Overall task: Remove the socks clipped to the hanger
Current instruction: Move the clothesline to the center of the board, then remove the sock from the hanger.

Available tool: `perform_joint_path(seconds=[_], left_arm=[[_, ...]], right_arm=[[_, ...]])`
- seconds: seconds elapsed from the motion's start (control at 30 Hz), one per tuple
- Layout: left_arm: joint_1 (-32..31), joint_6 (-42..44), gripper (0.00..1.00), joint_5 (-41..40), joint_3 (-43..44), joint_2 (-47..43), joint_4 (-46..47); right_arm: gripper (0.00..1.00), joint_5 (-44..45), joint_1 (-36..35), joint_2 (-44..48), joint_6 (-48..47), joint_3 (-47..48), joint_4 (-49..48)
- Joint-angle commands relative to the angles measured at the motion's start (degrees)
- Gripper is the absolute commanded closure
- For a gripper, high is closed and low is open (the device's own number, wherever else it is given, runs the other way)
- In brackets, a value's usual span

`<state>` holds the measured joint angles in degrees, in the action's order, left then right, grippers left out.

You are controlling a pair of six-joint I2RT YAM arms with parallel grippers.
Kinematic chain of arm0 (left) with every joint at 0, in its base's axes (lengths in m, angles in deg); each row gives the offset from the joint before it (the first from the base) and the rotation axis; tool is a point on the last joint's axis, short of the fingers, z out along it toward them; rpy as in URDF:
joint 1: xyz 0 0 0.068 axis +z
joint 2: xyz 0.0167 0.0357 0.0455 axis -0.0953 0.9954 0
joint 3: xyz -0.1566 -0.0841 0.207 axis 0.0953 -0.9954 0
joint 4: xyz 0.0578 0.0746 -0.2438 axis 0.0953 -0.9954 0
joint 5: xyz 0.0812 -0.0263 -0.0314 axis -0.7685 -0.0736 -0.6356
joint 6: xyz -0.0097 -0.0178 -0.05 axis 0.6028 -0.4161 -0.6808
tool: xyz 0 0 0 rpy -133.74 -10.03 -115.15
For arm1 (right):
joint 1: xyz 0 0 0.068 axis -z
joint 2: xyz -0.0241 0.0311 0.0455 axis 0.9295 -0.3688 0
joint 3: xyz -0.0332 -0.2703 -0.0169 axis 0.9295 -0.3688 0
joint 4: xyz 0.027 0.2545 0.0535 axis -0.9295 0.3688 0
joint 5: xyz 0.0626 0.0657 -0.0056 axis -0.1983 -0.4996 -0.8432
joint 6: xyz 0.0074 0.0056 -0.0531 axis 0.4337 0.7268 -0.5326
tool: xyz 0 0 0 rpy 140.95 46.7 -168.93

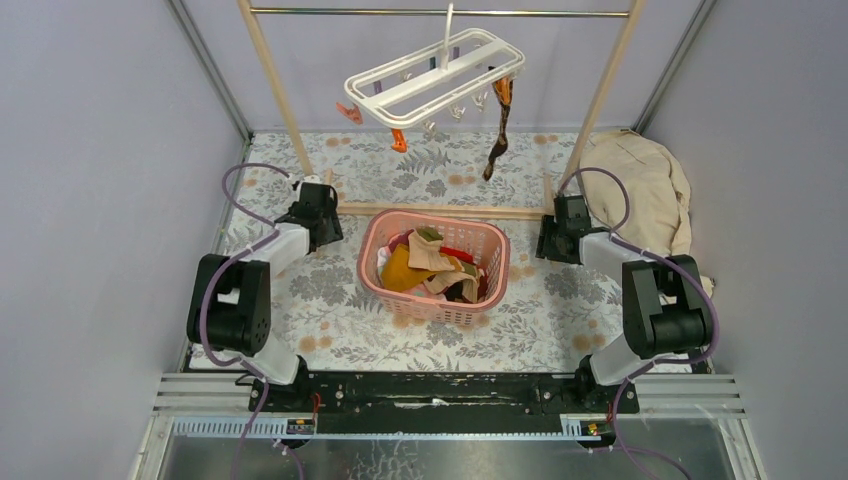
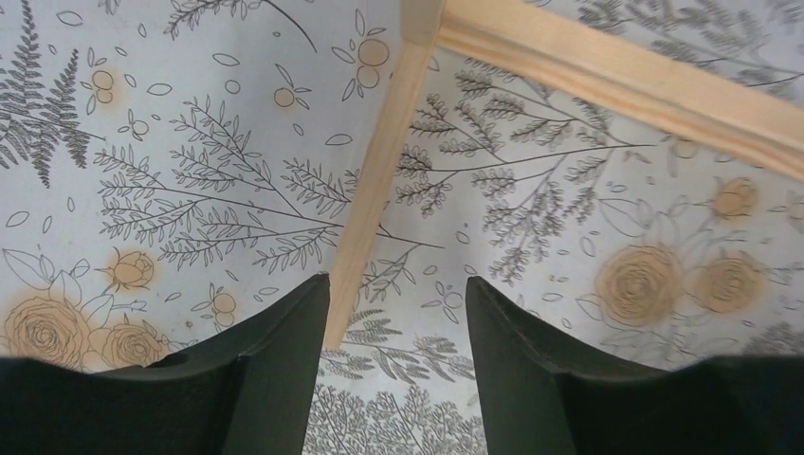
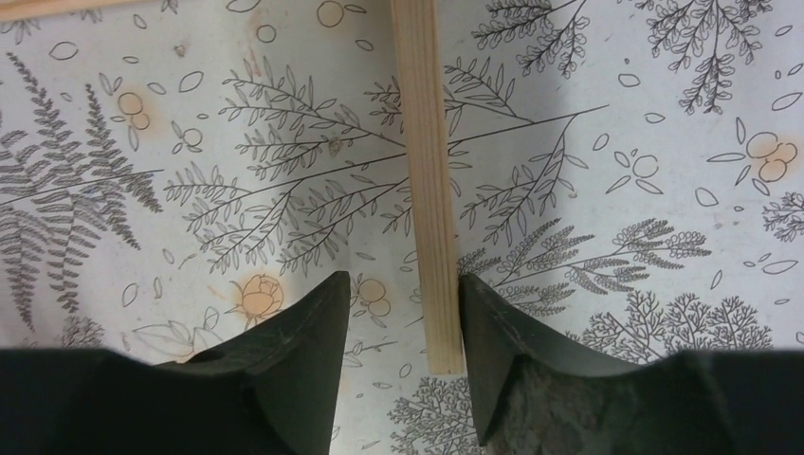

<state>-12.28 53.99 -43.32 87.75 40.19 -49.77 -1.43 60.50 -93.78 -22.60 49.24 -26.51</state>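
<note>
1. Hanger position: I see the white hanger (image 1: 432,72) hooked on the metal rod (image 1: 400,12) of the wooden rack (image 1: 272,85), at the far end of the table (image 1: 330,300). In the top view it sits askew.
2. Clipped item: one dark brown sock (image 1: 498,130) hangs from an orange clip at the right end of the hanger, dangling straight down. I find nothing held in the other clips, two of which are orange (image 1: 349,112).
3. Removed items: a pile of socks (image 1: 430,262), yellow, tan, red and pink among them, lies in the pink basket (image 1: 432,313) at mid-table, between the two arms.
4. Left gripper (image 2: 396,280): it is low over the table beside the rack's left foot, well apart from the hanger. Its fingers are spread and pinch nothing. I see the flowered cloth and a wooden strip of the rack through the gap.
5. Right gripper (image 3: 404,277): it is low beside the rack's right foot. Its fingers are spread and empty, with the end of a wooden strip showing just inside its right finger.
6. Other item: a beige cloth (image 1: 645,185) lies bunched at the far right of the table.
</note>
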Motion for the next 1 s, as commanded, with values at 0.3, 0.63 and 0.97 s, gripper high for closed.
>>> perform_joint_path(seconds=[0.3, 0.63, 0.97], left_arm=[[-3.29, -3.55, 0.2, -0.62, -5.51, -13.57, 3.88], [-5.53, -4.32, 0.01, 0.04, -6.06, -22.53, 3.3], [-12.96, -5.8, 0.01, -1.12, -9.07, -32.35, 5.14]], right_arm=[[0.38, 4.04, -1.11, 27.52, 2.38, -4.03, 0.1], [0.35, -9.89, -1.12, 38.62, 2.26, 0.25, -8.84], [0.35, -13.18, -2.66, 23.63, 1.97, 3.84, -29.91]])
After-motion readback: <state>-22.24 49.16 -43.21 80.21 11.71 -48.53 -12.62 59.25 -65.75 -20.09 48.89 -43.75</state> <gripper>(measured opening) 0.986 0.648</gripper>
